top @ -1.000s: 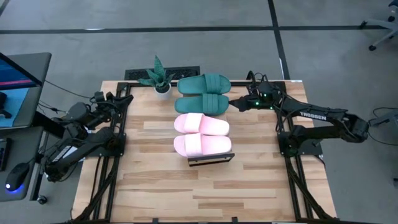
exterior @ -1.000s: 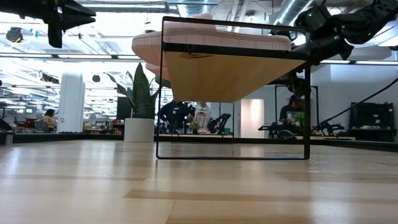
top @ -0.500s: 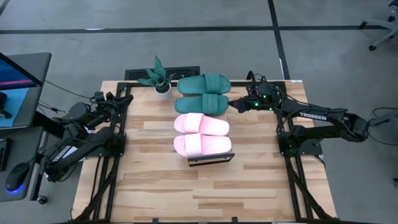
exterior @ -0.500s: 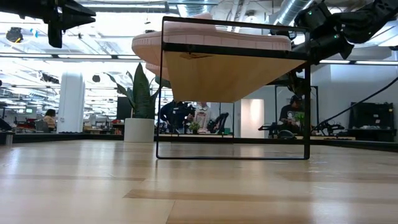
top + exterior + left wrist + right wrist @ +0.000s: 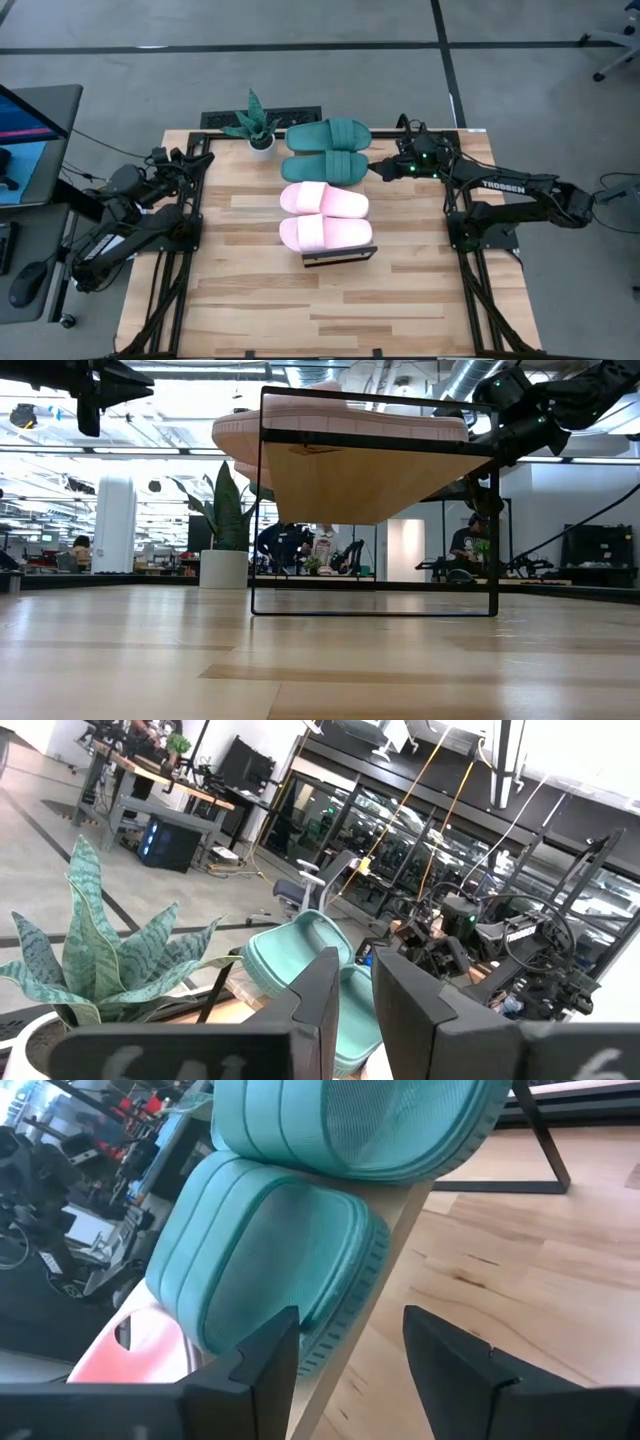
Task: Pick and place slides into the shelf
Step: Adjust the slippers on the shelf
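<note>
All the slides lie side by side on the shelf (image 5: pixel 340 256), soles down on its light plank (image 5: pixel 398 1240). The dark green pair (image 5: pixel 327 150) is at the far end and the pale pink pair (image 5: pixel 323 217) at the near end. In the low view a pink slide (image 5: pixel 340 426) sits on the shelf top (image 5: pixel 375 480). My right gripper (image 5: pixel 379 167) is open, slanting down, just right of the nearer green slide (image 5: pixel 265 1270), whose end stands ahead of the fingers without touching. My left gripper (image 5: pixel 190 160) waits shut at the table's left edge.
A small potted plant (image 5: pixel 255 125) stands at the table's far edge, just left of the green slides, and shows close in the left wrist view (image 5: pixel 90 960). Bare wood table (image 5: pixel 300 310) lies near of the shelf. Dark arm frames run along both table sides.
</note>
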